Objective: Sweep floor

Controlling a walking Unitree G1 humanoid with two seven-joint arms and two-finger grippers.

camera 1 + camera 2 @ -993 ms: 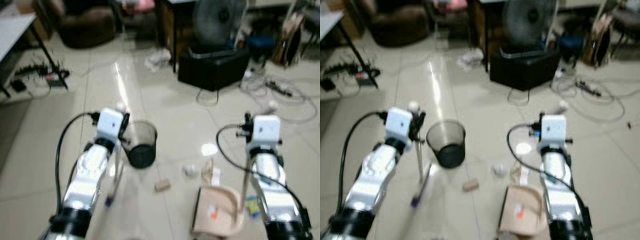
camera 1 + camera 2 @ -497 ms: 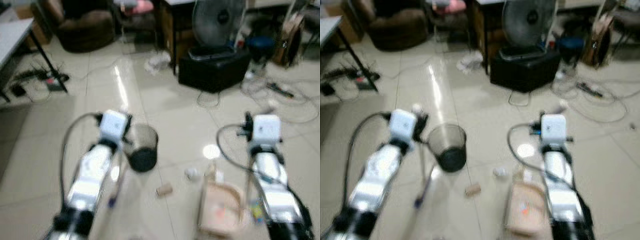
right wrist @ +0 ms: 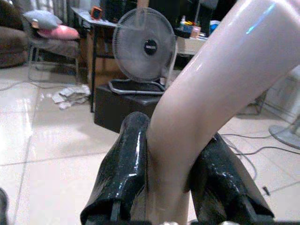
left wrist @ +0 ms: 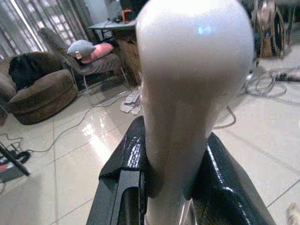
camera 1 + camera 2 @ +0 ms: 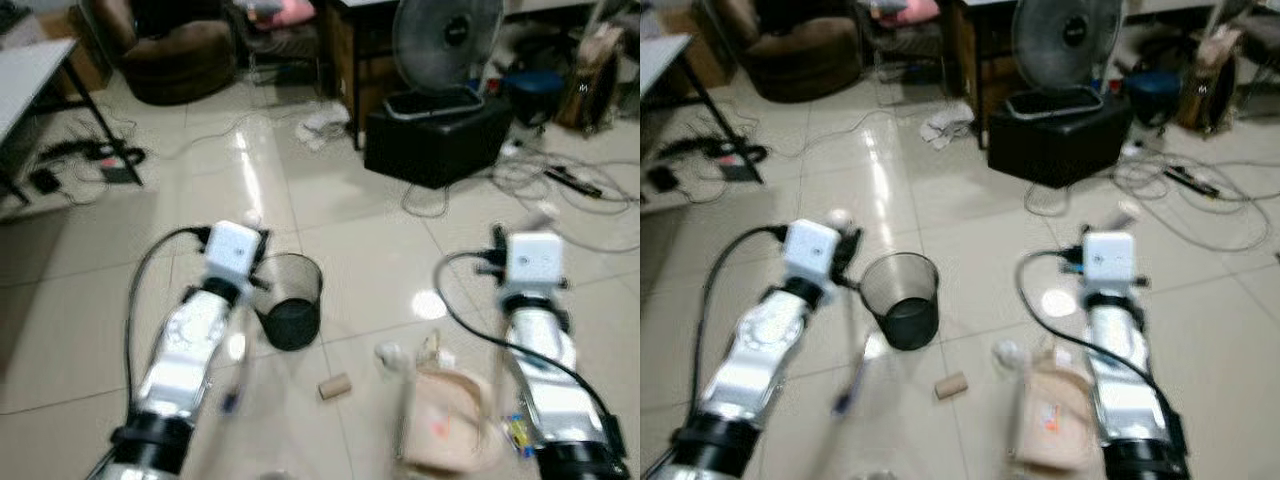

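Observation:
My left gripper [image 4: 173, 157] is shut on the pale broom handle [image 4: 192, 70]. The broom's stick [image 5: 238, 358] slants down beside my left arm to a purple part [image 5: 230, 402] near the floor. My right gripper [image 3: 171, 180] is shut on the pale curved handle [image 3: 220, 79] of a beige dustpan [image 5: 445, 425], which is low over the tiles beside my right arm. On the floor between my arms lie a small brown cylinder [image 5: 333, 386] and a white crumpled scrap [image 5: 388, 353]. A dark mesh bin [image 5: 290, 300] stands upright just right of my left wrist.
A black box [image 5: 437, 135] with a fan [image 5: 447, 35] on it stands ahead to the right, with loose cables [image 5: 570, 185] on the floor around it. At the left are a table leg [image 5: 100, 110] and a power strip with wires [image 5: 95, 160]. A brown armchair [image 5: 185, 55] sits at the back.
The whole picture has shifted and sharpened, so the camera moved. Both grippers keep their holds on the broom and the dustpan. The bin and scraps lie as before.

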